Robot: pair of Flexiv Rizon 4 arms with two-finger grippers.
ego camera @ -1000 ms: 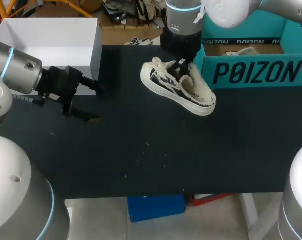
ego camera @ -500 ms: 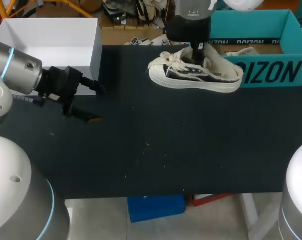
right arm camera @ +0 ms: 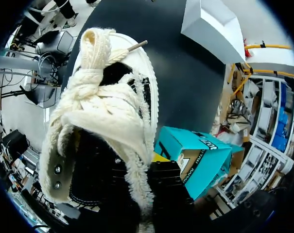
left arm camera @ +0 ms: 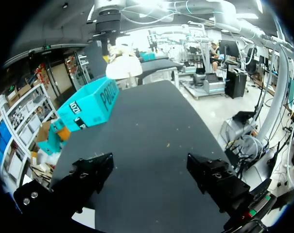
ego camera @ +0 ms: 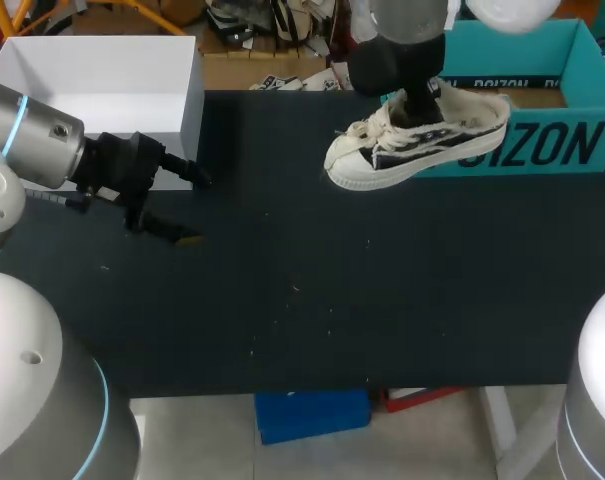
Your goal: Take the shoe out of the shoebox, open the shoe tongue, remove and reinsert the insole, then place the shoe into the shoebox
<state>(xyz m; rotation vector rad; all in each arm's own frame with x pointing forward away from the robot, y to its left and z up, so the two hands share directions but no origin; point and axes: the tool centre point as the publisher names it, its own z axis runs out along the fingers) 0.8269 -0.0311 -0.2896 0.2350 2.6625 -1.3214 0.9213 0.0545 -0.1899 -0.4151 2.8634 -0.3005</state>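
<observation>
Right gripper (ego camera: 419,110) is clamped onto the shoe (ego camera: 419,148) at the collar, with its fingers going down into the opening. The shoe hangs clear of the black table (ego camera: 312,300), toe pointing toward the left side. The heel is tipped up and overlaps the front wall of the teal shoebox (ego camera: 562,150). It's not inside the box yet, more like right at its front edge.

The right wrist view is basically all shoe: cream laces (right arm camera: 95,63) knotted on top and fleecy lining (right arm camera: 132,145) pressed against the fingers, with a sliver of yellow tip beside the lining. The shoebox sits just past the shoe there, and the white box (right arm camera: 210,26) is farther off across the table.

Left gripper (ego camera: 179,207) is spread wide with nothing between the fingers — it hangs low over the table just in front of the white box, well apart from the shoe. In the left wrist view the shoe dangles under the right arm (left arm camera: 108,22) far ahead of the fingers, up by the shoebox.
</observation>
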